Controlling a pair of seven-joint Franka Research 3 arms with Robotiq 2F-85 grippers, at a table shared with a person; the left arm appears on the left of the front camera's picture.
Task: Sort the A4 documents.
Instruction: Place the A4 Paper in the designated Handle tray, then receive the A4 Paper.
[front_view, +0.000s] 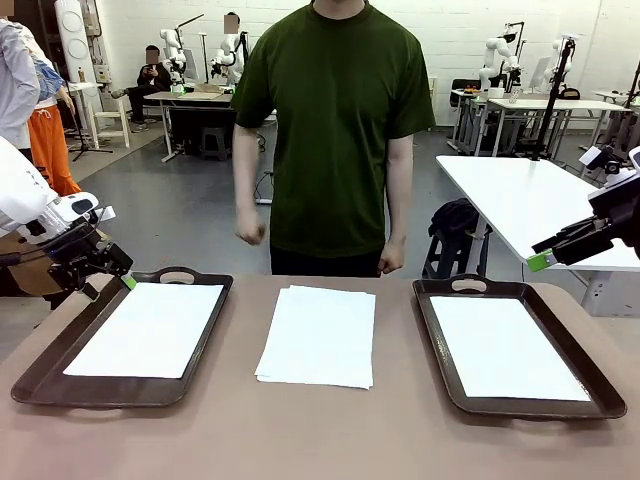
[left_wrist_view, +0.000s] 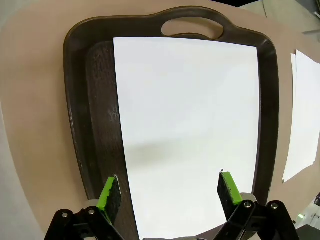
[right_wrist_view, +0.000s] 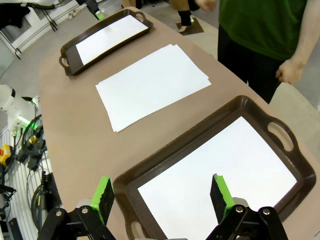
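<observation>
Left gripper (left_wrist_view: 170, 192) and right gripper (right_wrist_view: 162, 196) hover, jaws spread, empty. The loose stack of plain white A4 paper sheets (front_view: 318, 335) lies mid-table, a dark brown handled tray (front_view: 60, 345) at its 9 o'clock, a twin tray (front_view: 575, 355) at 3 (one sheet in each). Best to pinch only the top sheet's edge.

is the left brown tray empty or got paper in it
Not empty: a plain white A4 paper sheet lies flat inside the dark brown handled tray, covering most of its floor.
</observation>
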